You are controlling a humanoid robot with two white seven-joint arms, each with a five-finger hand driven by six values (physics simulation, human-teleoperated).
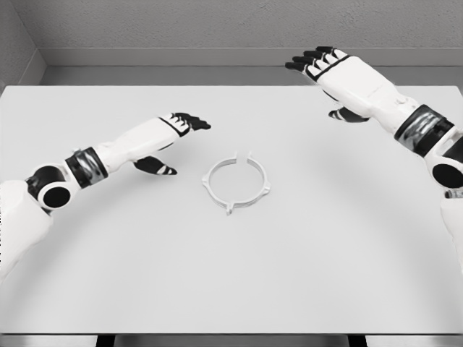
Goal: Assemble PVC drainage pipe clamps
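White plastic ring: from the head view you see one pipe clamp lying flat on the table, near the middle, a little left of centre.
Clamp state: its two halves appear to meet as a closed ring with small tabs sticking out; a narrow gap shows at the far side, so judge it joined or nearly so. You cannot tell from here whether the tabs are locked.
Left hand: just left of the clamp, apart from it, fingers extended and holding nothing.
Right hand: far right, well apart from the clamp, fingers stretched out, empty.
Progress: neither hand touches the part, so you are likely either at the end of the job or about to press the far joint shut.
Left to do: check that gap.
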